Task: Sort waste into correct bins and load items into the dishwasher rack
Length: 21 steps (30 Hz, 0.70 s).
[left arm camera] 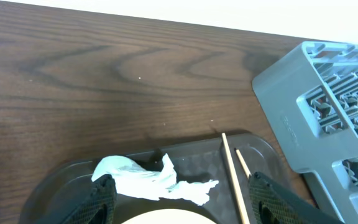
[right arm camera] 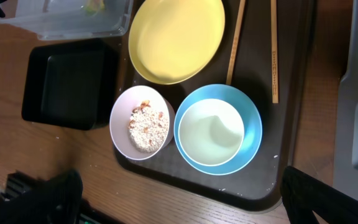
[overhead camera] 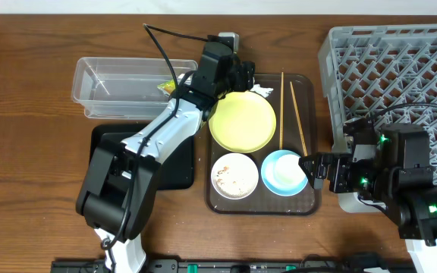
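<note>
One binned: sauce packet point(overhead camera: 165, 88) in clear tub point(overhead camera: 101, 97); paper scrap point(left arm camera: 145, 180), crumbs point(right arm camera: 143, 127) pending, rack point(overhead camera: 400, 68) empty; my left gripper point(left arm camera: 188, 202), right gripper point(right arm camera: 185, 199) wide

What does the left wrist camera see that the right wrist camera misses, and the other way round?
Only the left wrist: a crumpled white paper scrap lying at the tray's far end. Only the right wrist: the white bowl with rice crumbs, the light-blue bowl and the black tray. Both: the chopsticks on the brown serving tray.
</note>
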Tool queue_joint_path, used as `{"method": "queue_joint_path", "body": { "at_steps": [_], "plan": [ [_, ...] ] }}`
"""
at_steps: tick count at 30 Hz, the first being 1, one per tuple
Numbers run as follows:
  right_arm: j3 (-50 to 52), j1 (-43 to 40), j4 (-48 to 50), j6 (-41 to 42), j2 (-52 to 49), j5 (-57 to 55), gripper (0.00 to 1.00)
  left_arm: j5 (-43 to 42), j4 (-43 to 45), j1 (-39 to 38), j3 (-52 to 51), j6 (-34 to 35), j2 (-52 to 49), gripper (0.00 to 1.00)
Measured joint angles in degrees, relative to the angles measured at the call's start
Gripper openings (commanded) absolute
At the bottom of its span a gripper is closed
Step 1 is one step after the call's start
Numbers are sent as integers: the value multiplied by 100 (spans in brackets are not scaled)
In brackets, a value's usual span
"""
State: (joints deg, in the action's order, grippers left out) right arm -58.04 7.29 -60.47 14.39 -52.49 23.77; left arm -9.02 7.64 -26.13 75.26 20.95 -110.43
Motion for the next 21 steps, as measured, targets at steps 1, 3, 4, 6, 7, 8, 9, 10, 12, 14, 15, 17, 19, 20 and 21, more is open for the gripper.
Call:
{"method": "queue_joint_path", "body": {
  "at_steps": [1, 3, 4, 6, 7, 8, 9, 10, 12, 14, 15, 17, 19, 20, 21],
  "plan": [
    [0, 0, 0, 0, 0, 0, 99, 48, -7, -4, 0, -4, -2, 68],
    [0, 0, 0, 0, 0, 0, 99, 192, 15, -9, 0, -15, -39, 68],
    [-2, 0, -4, 0, 0, 0, 99, 254, 48, -9, 0, -28, -81, 68],
    [0, 0, -13, 0, 0, 0, 99, 358, 146, -7, 0, -138, -240, 68],
    [0, 0, -17, 0, 0, 0, 99, 389, 184, -9, 2, -190, -356, 68],
    [0, 0, -22, 0, 0, 0, 99, 422, 184, -9, 2, -264, -505, 68],
    [0, 0, -28, 0, 0, 0, 99, 455, 184, -9, 2, -334, -649, 68],
    [0, 0, -39, 0, 0, 0, 99, 470, 188, -9, 2, -407, -767, 68],
    [0, 0, -48, 0, 0, 0, 99, 498, 212, -17, -2, -625, -994, 68],
    [0, 0, -52, 0, 0, 0, 99, 581, 321, -31, -2, -872, -1119, 68],
    [0, 0, -55, 0, 0, 0, 99, 662, 363, -46, -2, -997, -1145, 68],
    [0, 0, -57, 0, 0, 0, 99, 850, 490, -94, -2, -1233, -1152, 68],
    [0, 0, -59, 0, 0, 0, 99, 966, 614, -146, -2, -1438, -1152, 68],
    [0, 0, -59, 0, 0, 0, 99, 1003, 638, -168, -2, -1515, -1152, 68],
    [0, 0, -59, 0, 0, 0, 99, 1040, 656, -188, -2, -1569, -1154, 68]
  ]
}}
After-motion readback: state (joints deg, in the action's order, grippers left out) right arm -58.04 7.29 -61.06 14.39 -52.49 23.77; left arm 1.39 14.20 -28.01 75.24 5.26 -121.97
